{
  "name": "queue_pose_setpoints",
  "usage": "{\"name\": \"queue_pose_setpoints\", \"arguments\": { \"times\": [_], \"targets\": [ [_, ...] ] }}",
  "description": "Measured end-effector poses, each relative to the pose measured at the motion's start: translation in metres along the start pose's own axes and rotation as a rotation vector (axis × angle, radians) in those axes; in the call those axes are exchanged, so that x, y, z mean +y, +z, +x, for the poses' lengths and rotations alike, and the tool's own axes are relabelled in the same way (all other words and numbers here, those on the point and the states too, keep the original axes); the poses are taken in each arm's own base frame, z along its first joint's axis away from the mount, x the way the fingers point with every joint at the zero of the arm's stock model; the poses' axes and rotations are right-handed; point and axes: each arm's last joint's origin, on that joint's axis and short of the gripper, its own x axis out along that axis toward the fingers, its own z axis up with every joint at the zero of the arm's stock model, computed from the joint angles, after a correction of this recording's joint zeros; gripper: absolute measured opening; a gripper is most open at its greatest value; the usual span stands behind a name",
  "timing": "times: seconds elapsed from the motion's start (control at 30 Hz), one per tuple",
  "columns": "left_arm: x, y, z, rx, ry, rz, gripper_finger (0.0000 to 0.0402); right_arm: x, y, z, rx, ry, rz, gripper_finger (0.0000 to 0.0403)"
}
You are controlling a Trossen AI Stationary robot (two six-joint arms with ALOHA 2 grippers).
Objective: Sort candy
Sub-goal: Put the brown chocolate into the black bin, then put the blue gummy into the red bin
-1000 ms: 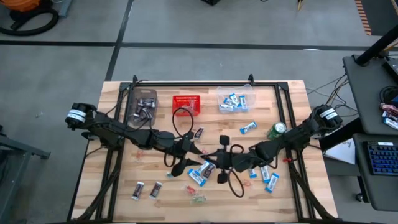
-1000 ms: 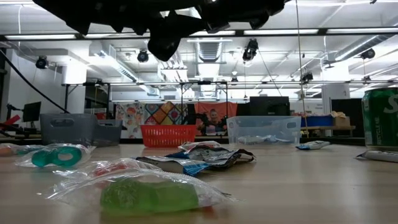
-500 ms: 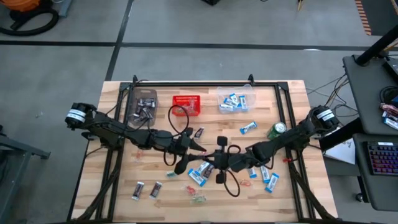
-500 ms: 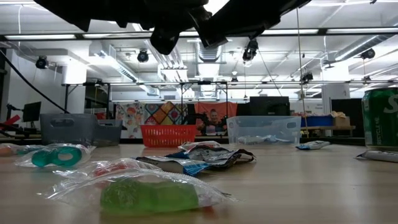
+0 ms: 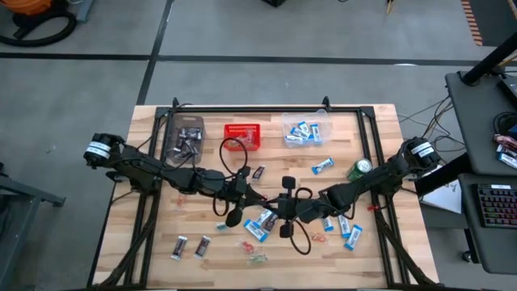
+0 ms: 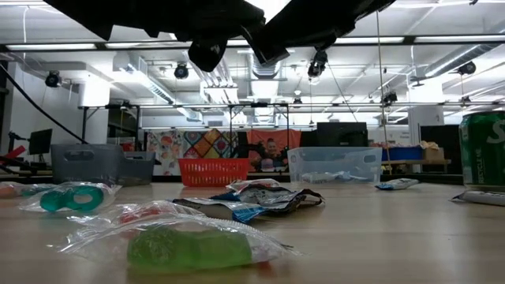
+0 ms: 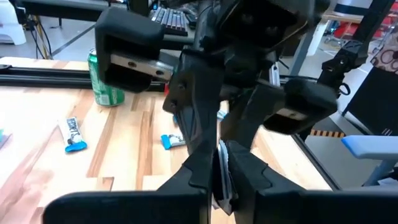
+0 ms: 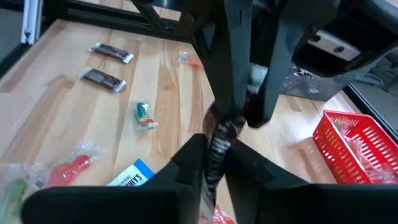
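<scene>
- Handover in mid-air above the middle of the surface (image 5: pixel 380 129): left claw (image 7: pixel 219 171) is pinched shut on a dark mini bar (image 8: pixel 219 140), which the right claw (image 8: pixel 214 163) also grips, jaws narrow.
- Next, I judge, the right claw must let go so the bar can travel to the bin (image 5: pixel 184 137) of dark bars.
- A second ago the left claw stood wide; it has since closed.

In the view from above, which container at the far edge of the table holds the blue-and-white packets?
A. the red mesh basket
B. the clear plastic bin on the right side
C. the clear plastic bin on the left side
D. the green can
B: the blue-and-white rectangular candy packets lie inside the clear plastic bin on the right, beside the red mesh basket.
</scene>
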Motion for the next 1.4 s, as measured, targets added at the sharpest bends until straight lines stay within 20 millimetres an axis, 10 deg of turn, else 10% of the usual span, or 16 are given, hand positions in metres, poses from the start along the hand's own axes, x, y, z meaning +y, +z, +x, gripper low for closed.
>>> {"name": "queue_pose_setpoints", "arguments": {
  "times": [0.33,0.73,1.07,1.4],
  "targets": [
    [0.004,0.006,-0.012,0.214,0.169,0.002,0.0002,-0.014,0.004,0.000,-0.005,-0.050,0.098,0.0187],
    [0.064,0.051,-0.121,0.875,1.354,-0.138,0.0001,-0.025,0.006,-0.006,0.030,-0.105,0.186,0.0246],
    [0.154,0.016,-0.145,1.048,1.387,-0.397,0.0018,-0.025,0.004,-0.006,0.049,-0.099,0.197,0.0244],
    [0.165,0.002,-0.149,1.148,1.388,-0.391,0.0103,-0.024,0.003,-0.006,0.056,-0.053,0.199,0.0245]
  ]
}}
